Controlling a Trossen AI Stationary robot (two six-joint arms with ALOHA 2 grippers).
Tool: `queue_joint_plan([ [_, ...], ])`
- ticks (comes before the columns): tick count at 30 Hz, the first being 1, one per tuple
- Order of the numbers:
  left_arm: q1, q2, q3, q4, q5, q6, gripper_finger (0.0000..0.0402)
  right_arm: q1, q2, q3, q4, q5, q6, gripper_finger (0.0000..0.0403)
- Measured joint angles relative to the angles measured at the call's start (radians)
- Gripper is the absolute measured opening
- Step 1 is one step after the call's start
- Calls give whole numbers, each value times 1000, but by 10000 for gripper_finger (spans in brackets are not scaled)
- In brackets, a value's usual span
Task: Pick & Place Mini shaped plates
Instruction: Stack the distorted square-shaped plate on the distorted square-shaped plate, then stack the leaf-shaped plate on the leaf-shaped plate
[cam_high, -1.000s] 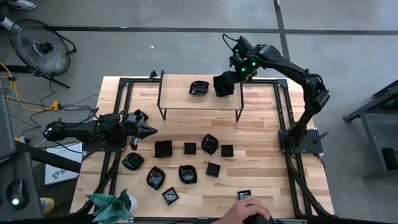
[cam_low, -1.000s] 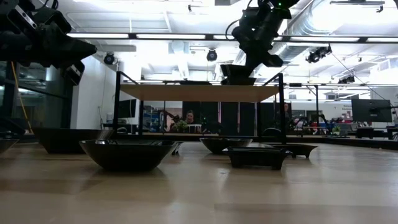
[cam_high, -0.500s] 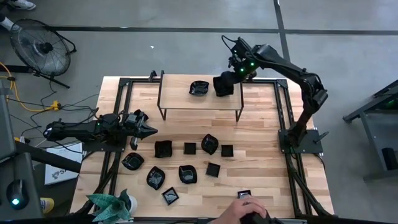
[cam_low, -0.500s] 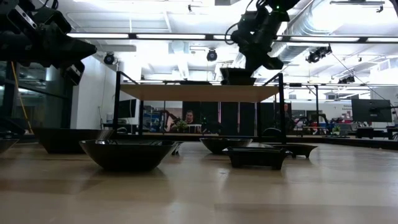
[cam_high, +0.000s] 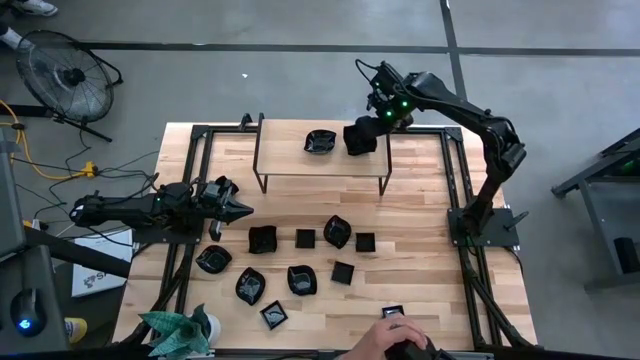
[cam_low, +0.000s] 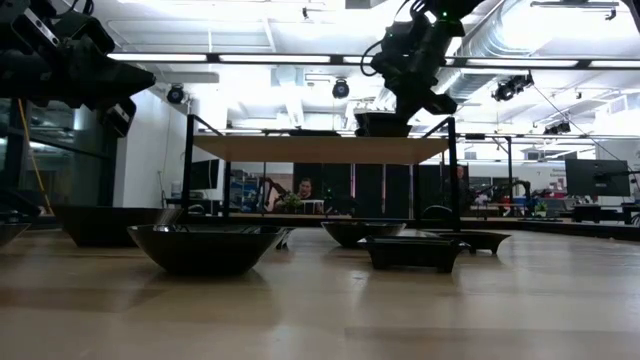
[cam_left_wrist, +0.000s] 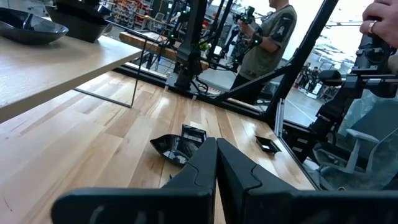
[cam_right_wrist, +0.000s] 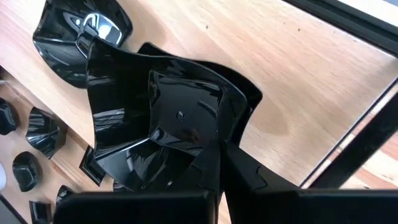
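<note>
A wooden shelf (cam_high: 320, 160) on dark legs stands at the table's far side. One black mini plate (cam_high: 320, 142) rests on its top. Beside it, toward the right, is a wavy-edged black plate (cam_high: 357, 138), with my right gripper (cam_high: 372, 126) shut on it. Several more black plates (cam_high: 300, 260) lie on the table in front of the shelf. My left gripper (cam_high: 243, 209) waits shut at the table's left side, above the wood and holding nothing. My right gripper pinches the wavy plate's rim (cam_right_wrist: 205, 144) between its two fingers, at the edge nearest the wrist. The fingers slant down from above, from the table's far right. In the low view the plate (cam_low: 383, 124) sits about level, its underside at the shelf top (cam_low: 300, 149).
A person's hand (cam_high: 395, 342) reaches in at the table's near edge, by a small square plate (cam_high: 392, 313). A green plant (cam_high: 180, 330) stands at the near left corner. The shelf's legs (cam_low: 189, 170) rise from the table. A fan (cam_high: 65, 75) stands on the floor.
In the low view the held plate has come down and flattened out on the shelf top. My right gripper has sunk slightly with it and stays shut.
</note>
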Motion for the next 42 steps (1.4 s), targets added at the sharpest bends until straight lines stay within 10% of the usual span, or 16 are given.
queue_joint_plan([
  [29, 0, 0, 0, 0, 0, 0, 1, 39, -102, 0, -65, 10, -5, 104],
  [42, 0, 0, 0, 0, 0, 0, 1, 206, -265, -34, -278, 230, 31, 104],
])
